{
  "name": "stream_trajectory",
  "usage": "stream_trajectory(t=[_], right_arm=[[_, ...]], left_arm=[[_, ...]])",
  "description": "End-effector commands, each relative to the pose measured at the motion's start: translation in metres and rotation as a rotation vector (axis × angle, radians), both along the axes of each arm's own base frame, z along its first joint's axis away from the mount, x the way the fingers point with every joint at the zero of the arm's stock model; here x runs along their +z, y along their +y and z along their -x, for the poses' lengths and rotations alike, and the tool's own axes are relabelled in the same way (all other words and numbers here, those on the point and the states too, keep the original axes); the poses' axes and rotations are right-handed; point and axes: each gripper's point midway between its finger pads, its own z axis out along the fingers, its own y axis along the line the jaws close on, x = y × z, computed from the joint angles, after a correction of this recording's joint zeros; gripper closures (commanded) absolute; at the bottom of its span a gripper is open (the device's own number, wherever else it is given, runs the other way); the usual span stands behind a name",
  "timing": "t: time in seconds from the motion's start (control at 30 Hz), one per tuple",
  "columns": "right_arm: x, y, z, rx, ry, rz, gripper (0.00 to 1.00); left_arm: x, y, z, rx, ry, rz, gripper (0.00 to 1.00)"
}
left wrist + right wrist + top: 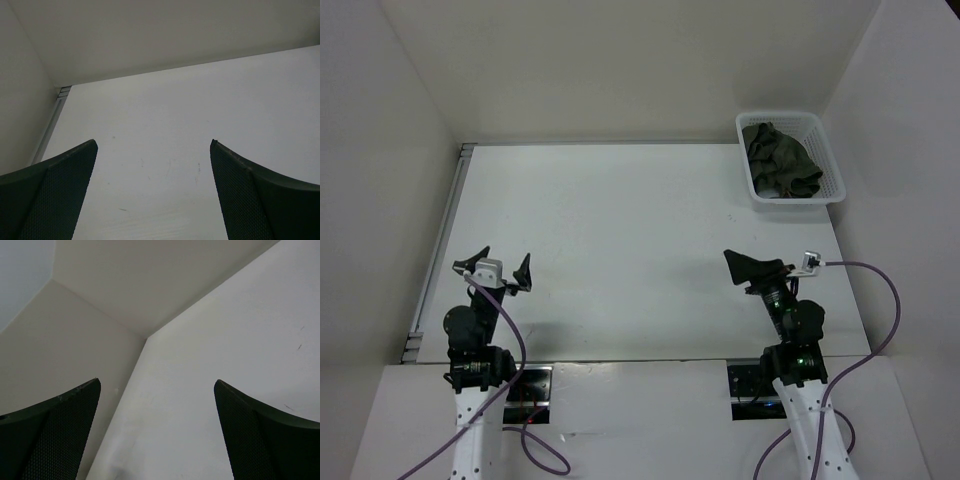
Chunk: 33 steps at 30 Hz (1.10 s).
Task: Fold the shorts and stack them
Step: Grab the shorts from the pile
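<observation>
The dark olive-green shorts lie crumpled inside the white lattice basket at the table's far right corner. My left gripper is open and empty, well above the near left of the table; in the left wrist view only bare table shows between its fingers. My right gripper is open and empty over the near right of the table, well short of the basket. It also shows in the right wrist view, with only table and wall beyond it. The shorts show in neither wrist view.
White walls enclose the table on the left, back and right. A metal rail runs along the table's left edge. Purple cables trail from both wrists.
</observation>
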Motion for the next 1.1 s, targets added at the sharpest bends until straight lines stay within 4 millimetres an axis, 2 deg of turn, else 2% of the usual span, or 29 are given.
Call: stream_trajectory(t=[0.0,0.1,0.27,0.37,0.43,0.47,0.5,0.57,0.6,0.63,0.67,0.7,0.73,0.77,0.8,0.83,0.87,0.93,0.97,1.0,1.03,1.07], right_arm=[[0.035,-0.001,0.003,0.002,-0.137,-0.118,0.02],[0.042,0.000,0.006,0.018,-0.176,-0.133,0.02],[0.017,-0.007,-0.004,-0.030,-0.025,-0.228,0.02],[0.009,-0.020,-0.010,-0.111,0.055,-0.307,0.02],[0.031,-0.023,-0.007,-0.121,-0.015,-0.278,0.02],[0.040,-0.027,-0.005,-0.141,-0.043,-0.260,0.02],[0.052,-0.032,-0.002,-0.172,-0.051,-0.218,0.02],[0.063,-0.037,-0.004,-0.208,-0.057,-0.132,0.02],[0.089,-0.037,-0.001,-0.211,-0.107,-0.039,0.02],[0.075,-0.031,-0.022,-0.195,-0.005,0.042,0.02],[0.117,-0.030,-0.028,-0.192,-0.032,0.091,0.02],[0.105,-0.029,-0.045,-0.190,0.087,0.172,0.02],[0.062,-0.027,-0.087,-0.183,0.305,0.289,0.02],[0.110,-0.034,-0.110,-0.236,0.283,0.315,0.02],[0.108,-0.033,-0.128,-0.227,0.332,0.371,0.00],[0.079,-0.027,-0.154,-0.196,0.427,0.486,0.00],[0.111,-0.037,-0.170,-0.276,0.380,0.496,0.00],[0.135,-0.047,-0.191,-0.378,0.310,0.511,0.00],[0.143,-0.054,-0.202,-0.437,0.283,0.537,0.00],[0.149,-0.057,-0.210,-0.461,0.255,0.576,0.00],[0.175,-0.063,-0.219,-0.494,0.203,0.643,0.00],[0.150,-0.064,-0.243,-0.499,0.273,0.711,0.00]], left_arm=[[0.019,0.017,0.003,0.099,-0.040,0.011,0.00],[0.014,0.025,0.003,0.142,-0.018,0.022,0.00],[0.014,0.039,0.004,0.221,-0.019,0.037,0.00],[0.016,0.034,0.002,0.190,-0.048,0.030,0.00],[0.018,0.025,0.002,0.144,-0.045,0.020,0.00],[0.023,0.010,0.003,0.060,-0.055,0.004,0.00],[0.023,0.009,0.003,0.059,-0.055,0.004,0.00],[0.042,0.009,0.005,0.067,-0.120,0.005,0.00],[0.046,0.012,0.006,0.079,-0.146,0.006,0.00],[0.064,0.011,0.009,0.078,-0.221,0.000,0.00],[0.069,0.004,0.011,0.042,-0.240,-0.013,0.00],[0.076,0.000,0.012,0.020,-0.254,-0.022,0.00],[0.088,-0.006,0.017,-0.009,-0.286,-0.030,0.00],[0.094,-0.006,0.017,-0.009,-0.287,-0.030,0.00],[0.092,-0.005,0.012,-0.009,-0.244,-0.025,0.00],[0.102,-0.004,0.011,0.000,-0.216,-0.020,0.00],[0.093,0.004,-0.005,0.032,-0.135,-0.003,0.00],[0.092,0.028,-0.022,0.162,-0.048,0.035,0.00],[0.103,0.037,-0.042,0.201,0.017,0.043,0.00],[0.093,0.041,-0.052,0.221,0.122,0.044,0.00],[0.093,0.038,-0.064,0.201,0.189,0.042,0.00],[0.066,0.038,-0.091,0.185,0.341,0.041,0.00]])
